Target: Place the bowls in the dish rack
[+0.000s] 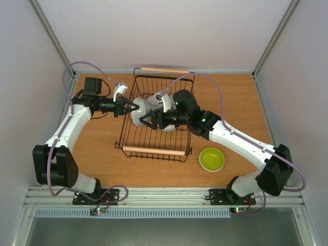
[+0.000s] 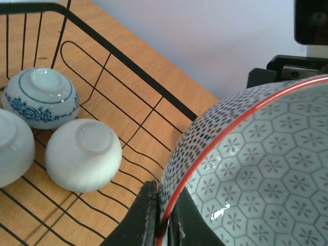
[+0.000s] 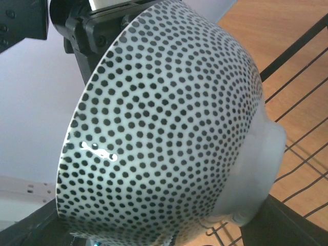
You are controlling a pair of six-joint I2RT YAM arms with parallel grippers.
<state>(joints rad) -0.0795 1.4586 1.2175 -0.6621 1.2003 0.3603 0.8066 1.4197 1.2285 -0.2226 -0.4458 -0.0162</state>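
Top external: left gripper [image 1: 132, 106] and right gripper [image 1: 145, 122] reach inward, flanking grey bowl [image 1: 140, 112]

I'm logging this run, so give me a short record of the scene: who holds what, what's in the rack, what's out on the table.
held bowl: grey dotted bowl, tipped on its side over the dish rack
left hand: shut on the bowl's red rim
right hand: fingers straddle the same bowl, rim to foot; grip unclear
in rack: blue-patterned bowl and two white bowls, all upside down
on table: yellow-green bowl, upright, right of the rack
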